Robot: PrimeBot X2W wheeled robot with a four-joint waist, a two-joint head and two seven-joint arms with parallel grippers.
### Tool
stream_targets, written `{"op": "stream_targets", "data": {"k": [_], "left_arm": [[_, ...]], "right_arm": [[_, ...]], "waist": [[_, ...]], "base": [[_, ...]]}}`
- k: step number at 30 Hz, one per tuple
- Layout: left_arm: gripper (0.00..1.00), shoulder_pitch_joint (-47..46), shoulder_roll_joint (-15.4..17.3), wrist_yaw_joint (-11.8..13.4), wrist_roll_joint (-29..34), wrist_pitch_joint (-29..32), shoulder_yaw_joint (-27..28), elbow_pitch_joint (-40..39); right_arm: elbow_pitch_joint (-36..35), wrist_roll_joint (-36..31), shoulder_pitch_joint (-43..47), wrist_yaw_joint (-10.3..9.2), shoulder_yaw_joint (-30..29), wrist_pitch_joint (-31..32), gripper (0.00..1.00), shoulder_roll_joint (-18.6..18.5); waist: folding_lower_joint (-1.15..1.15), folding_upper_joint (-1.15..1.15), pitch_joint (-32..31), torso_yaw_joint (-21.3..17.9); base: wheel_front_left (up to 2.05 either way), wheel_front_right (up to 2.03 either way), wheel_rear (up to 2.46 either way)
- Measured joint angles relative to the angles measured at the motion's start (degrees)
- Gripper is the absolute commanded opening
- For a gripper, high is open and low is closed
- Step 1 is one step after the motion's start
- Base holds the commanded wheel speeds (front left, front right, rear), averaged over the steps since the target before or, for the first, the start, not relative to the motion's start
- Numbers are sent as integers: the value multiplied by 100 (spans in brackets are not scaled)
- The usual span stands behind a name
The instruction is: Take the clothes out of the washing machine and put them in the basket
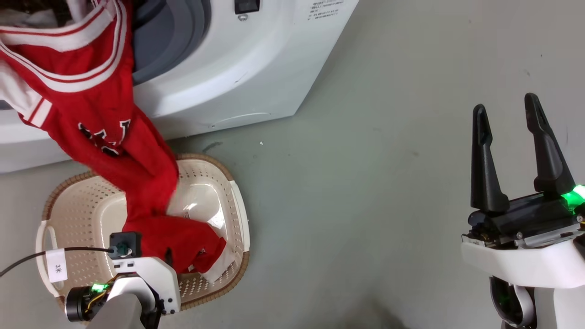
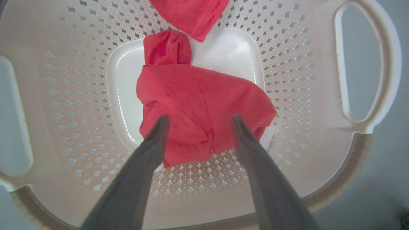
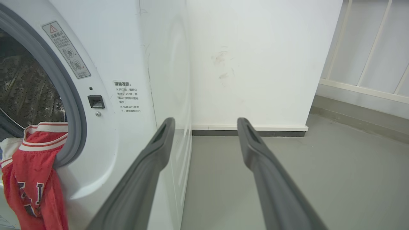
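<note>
Left gripper (image 2: 198,119) is held open above the clothes (image 2: 204,95) in the basket (image 2: 80,95); right gripper (image 1: 504,103) is held open beside the washing machine (image 1: 237,68).

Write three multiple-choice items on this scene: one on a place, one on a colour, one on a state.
1. Where does the lower end of the clothes lie?
A. in the basket
B. on the floor
C. on a chair

2. What colour is the basket's rim?
A. blue
B. brown
C. black

3. How is the right gripper?
A. shut on cloth
B. shut on nothing
C. open

Answers:
1 A, the clothes drop from the machine into the basket.
2 B, the woven edge is brown.
3 C, its fingers stand apart with nothing between them.
</note>
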Motion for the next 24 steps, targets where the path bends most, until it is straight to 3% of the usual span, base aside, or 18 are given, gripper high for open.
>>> {"op": "stream_targets", "data": {"k": [15,24], "left_arm": [[100,752,-155,75,-109,-192,-11,-93],[100,1576,-196,422,133,-216,232,-1736]], "right_arm": [[180,-80,397,0,82,0,100,0],[238,-207,811,0,51,0,100,0]], "waist": [[-1,0,-1033,150],[-2,0,-1756,332]], "base": [[0,0,0],[0,0,0]]}}
